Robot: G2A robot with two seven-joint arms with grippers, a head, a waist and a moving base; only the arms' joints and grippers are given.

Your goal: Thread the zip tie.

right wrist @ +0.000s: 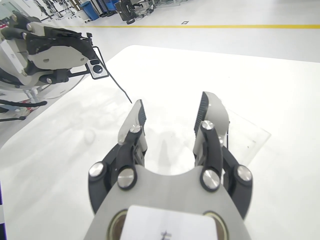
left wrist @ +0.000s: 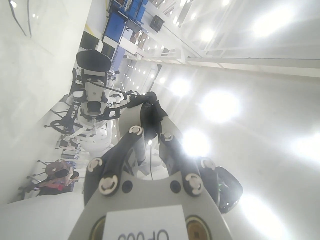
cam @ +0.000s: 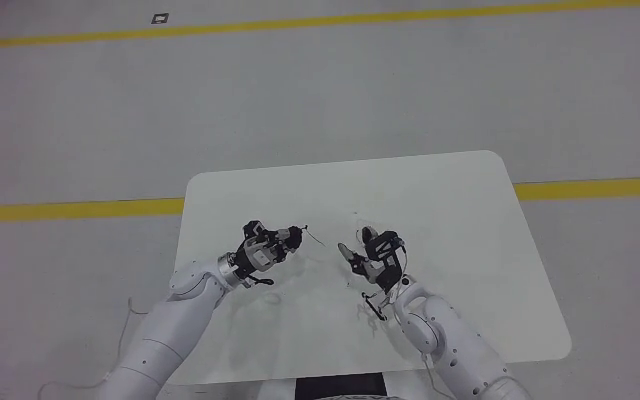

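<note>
My left gripper [cam: 292, 239] is held above the white table [cam: 450, 200] and is shut on a black zip tie [cam: 313, 236]. In the right wrist view the left gripper [right wrist: 63, 48] holds the zip tie [right wrist: 114, 81] with its thin tail slanting down toward my right gripper [right wrist: 171, 112]. The tail's tip ends just beside one of that gripper's fingertips [right wrist: 138, 111]. The right gripper [cam: 357, 243] stands open with nothing between its fingers. In the left wrist view the left gripper [left wrist: 150, 106] has its pads pressed together.
A clear plastic sheet [right wrist: 250, 136] lies on the table beside the right gripper. Spare black zip ties [left wrist: 28, 13] rest on it, and the dark bars under the right arm are part of its wrist mount. The table's far half is bare.
</note>
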